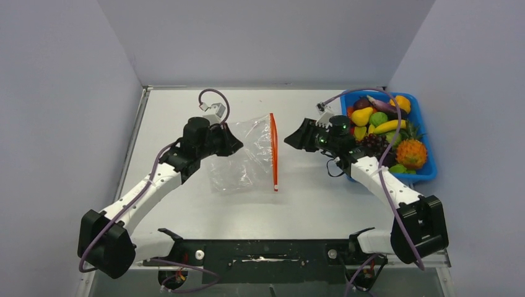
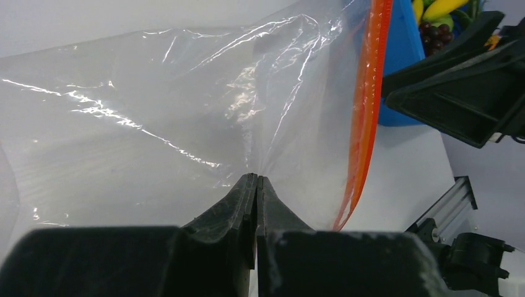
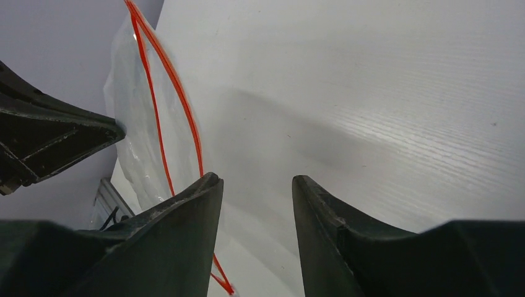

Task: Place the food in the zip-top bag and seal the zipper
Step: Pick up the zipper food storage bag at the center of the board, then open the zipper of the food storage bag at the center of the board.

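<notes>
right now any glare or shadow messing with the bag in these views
Left wrist: white glare streaks cross the zip-top bag, the left gripper pinching it a dark silhouette. Right wrist: a soft shadow band lies on the table, the right gripper close and dim. Top external: even light, little glare.

Light comes even and bright from overhead, so my arms (image 1: 155, 179) throw only soft, pale shadows on the white table (image 1: 309, 204). Glare streaks the crinkled zip-top bag (image 2: 155, 124) in my left wrist view (thin white broken lines). Close up, my right pincer (image 3: 257, 180) looks dark, soft-edged, slightly unfocused; the overhead view is sharp.
</notes>
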Tool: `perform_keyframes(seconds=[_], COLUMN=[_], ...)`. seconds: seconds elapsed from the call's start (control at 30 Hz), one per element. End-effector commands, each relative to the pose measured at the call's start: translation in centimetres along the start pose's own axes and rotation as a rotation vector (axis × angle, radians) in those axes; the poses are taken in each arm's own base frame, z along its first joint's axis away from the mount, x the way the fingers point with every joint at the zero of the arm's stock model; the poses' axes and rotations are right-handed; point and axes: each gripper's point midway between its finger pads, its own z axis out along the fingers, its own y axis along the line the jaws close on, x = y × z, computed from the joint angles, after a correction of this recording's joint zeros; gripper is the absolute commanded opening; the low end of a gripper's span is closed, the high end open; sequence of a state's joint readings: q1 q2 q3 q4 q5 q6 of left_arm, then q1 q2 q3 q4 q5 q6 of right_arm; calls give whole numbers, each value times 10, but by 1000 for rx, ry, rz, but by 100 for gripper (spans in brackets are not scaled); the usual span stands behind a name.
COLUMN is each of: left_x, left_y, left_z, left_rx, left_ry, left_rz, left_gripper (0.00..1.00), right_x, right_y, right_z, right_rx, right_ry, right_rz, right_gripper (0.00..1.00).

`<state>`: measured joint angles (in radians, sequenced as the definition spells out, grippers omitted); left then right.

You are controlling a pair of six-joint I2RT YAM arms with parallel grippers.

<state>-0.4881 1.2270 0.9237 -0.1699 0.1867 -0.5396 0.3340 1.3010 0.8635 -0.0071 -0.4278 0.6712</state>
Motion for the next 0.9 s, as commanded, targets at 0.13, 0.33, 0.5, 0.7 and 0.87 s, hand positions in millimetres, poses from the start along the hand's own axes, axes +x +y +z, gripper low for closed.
perform_keyframes(seconds=[0.13,0.33,0.5,0.7,0.87], left_x=[-26,-22,-19,-19,-16], left_y=[-42,-40,-36,-34,-36], left_z=[-13,-15,-15,-16,-17], left_rx=[185,179,169,163,177], left_ry=[-89,-79,-77,-83,-84], left_rz=[-10,-6,-6,-5,-10], left_gripper=[0,0,0,0,0], right_x=[12,25,23,7,-5], right_y=[52,50,44,22,36], right_z=[18,23,13,-18,-32], right_rx=[-186,-200,-143,9,-56], right_ry=[17,49,29,-69,-130], right_rz=[-84,-60,-43,-25,-9], right_gripper=[46,44,46,47,47])
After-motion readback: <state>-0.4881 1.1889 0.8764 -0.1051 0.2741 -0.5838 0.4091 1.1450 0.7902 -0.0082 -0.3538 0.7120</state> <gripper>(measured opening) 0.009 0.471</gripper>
